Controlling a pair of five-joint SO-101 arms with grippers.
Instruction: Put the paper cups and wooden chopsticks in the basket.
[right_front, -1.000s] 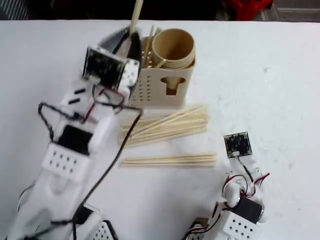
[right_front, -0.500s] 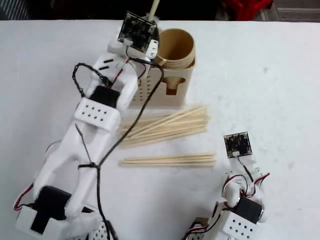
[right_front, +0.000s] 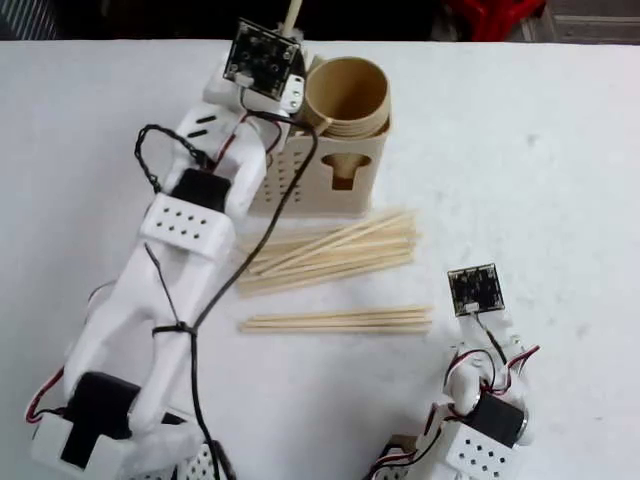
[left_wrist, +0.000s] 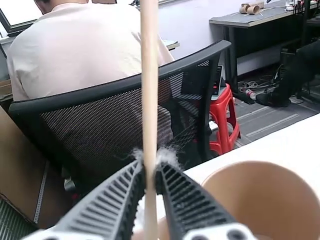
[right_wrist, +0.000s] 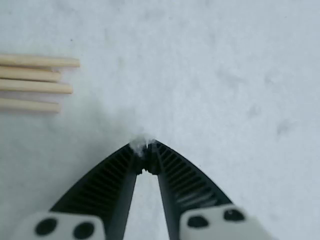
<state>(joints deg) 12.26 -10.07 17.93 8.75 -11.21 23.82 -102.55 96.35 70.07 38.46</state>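
Because a stick has to go end-first into a narrow compartment, my left pincer (left_wrist: 150, 172) is clamped on one chopstick (left_wrist: 149, 75) and holds it upright, gripped low so that most of its length rises above the jaws. I hold it over the basket (right_front: 340, 185), which stands at twelve o'clock on the table (right_front: 560, 150). The paper cups (right_front: 347, 95) are nested in the basket's compartment toward three o'clock. So I have the stick just beside the cup rim on the nine o'clock side, where I judge the chopsticks belong.

The cups look done to me, and most of the work left is sticks. A fanned heap (right_front: 330, 250) lies on the table just at six o'clock of the basket. A tidier bundle (right_front: 340, 320) lies further toward six o'clock, apart from the heap.

My right pincer (right_wrist: 146, 150) has its tips together with nothing between them. It sits low over the table at five o'clock, with the bundle's ends near it toward nine o'clock. I judge it is parked there to leave the left arm room.
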